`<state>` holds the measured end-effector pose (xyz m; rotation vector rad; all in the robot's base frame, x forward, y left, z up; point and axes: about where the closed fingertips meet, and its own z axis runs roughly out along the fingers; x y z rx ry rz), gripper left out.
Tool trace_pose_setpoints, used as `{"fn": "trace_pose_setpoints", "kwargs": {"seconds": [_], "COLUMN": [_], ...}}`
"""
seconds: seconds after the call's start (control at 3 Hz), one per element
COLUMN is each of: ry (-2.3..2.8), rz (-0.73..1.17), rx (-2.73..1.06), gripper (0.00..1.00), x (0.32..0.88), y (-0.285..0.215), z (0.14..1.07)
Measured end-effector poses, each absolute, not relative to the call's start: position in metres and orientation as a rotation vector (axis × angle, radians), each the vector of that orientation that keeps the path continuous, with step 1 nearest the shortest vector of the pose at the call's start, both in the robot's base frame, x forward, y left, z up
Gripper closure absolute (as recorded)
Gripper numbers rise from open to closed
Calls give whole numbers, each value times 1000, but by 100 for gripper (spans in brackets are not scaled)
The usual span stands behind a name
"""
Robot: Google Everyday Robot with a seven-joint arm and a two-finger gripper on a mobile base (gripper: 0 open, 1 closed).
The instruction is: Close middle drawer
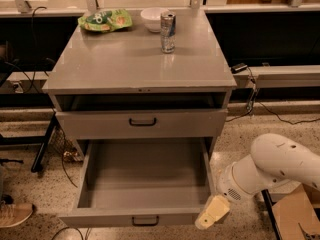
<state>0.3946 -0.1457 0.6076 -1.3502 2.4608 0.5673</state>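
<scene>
The pincer [212,218] sits just beside the open middle drawer [145,184], whose handle [145,220] lies at its nine o'clock, and the pincer is fully open.

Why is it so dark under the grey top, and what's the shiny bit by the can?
Camera view: the cabinet top overhangs that gap, so light from above misses it; the glossy top mirrors the can; the open middle drawer is shaded at its back; the gripper shows pale beside its front corner.
</scene>
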Motion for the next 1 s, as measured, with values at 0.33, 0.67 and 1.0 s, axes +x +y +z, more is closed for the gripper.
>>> {"fn": "trace_pose_setpoints", "kwargs": {"seconds": [0.33,0.67,1.0], "ry": [2492,2539,2590], "rz": [602,673,691], "rx": [-1304,-1177,-1081], "gripper": [0,19,41], "x": [382,359,345], "y": [-149,-159,-171], "z": [590,552,522]}}
